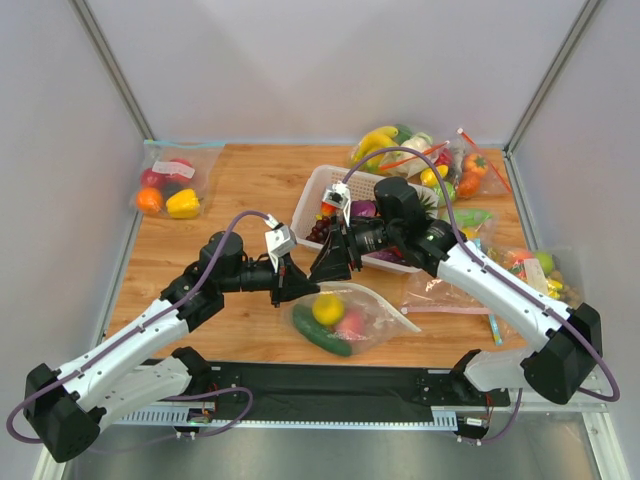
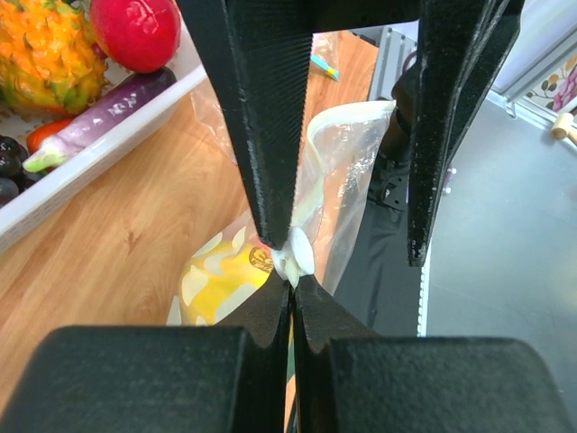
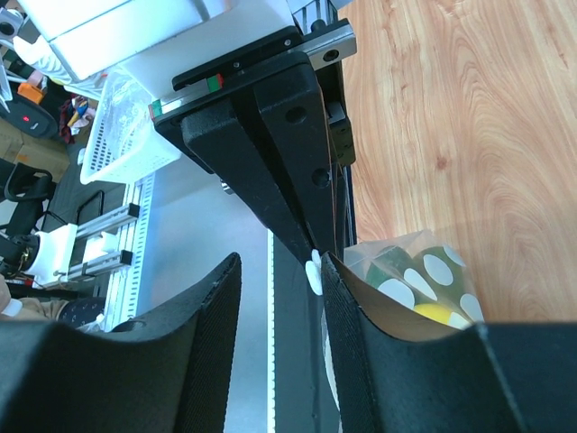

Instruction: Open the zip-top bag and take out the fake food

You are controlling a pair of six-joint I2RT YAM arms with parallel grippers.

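1. Top view: the zip-top bag [image 1: 380,318] is held up by its rim over the tabletop [image 1: 230,190], its long axis roughly 9-to-3 o'clock, with the fake food [image 1: 328,309] inside. The left end effector [image 1: 297,290] is set at the bag's 10 o'clock corner. The right end effector [image 1: 331,270] is hung just beside it, towards 1 o'clock. The bag body lies at 4-5 o'clock from both, so neither arm is clearly nearer. The white basket [image 1: 312,195] is seen at 12 o'clock, apart from the bag.
2. Left wrist view: the left end effector [image 2: 293,287] is pressed together, pinching a white tab [image 2: 296,257] on the bag rim. The right end effector [image 2: 350,251] is spread, and bag film is run up between its fingers towards 12 o'clock. Whether its 9 o'clock finger touches the tab cannot be told.
3. Right wrist view: the right end effector [image 3: 281,262] is spread, with nothing pinched. The left end effector [image 3: 315,253] is brought in from 11 o'clock. The tab [image 3: 313,273] sits between the right fingers, closer to the 3 o'clock one, and the bag [image 3: 415,280] lies at 4 o'clock. The opposite lip is judged to need catching on that side and pulling away from the pinch.
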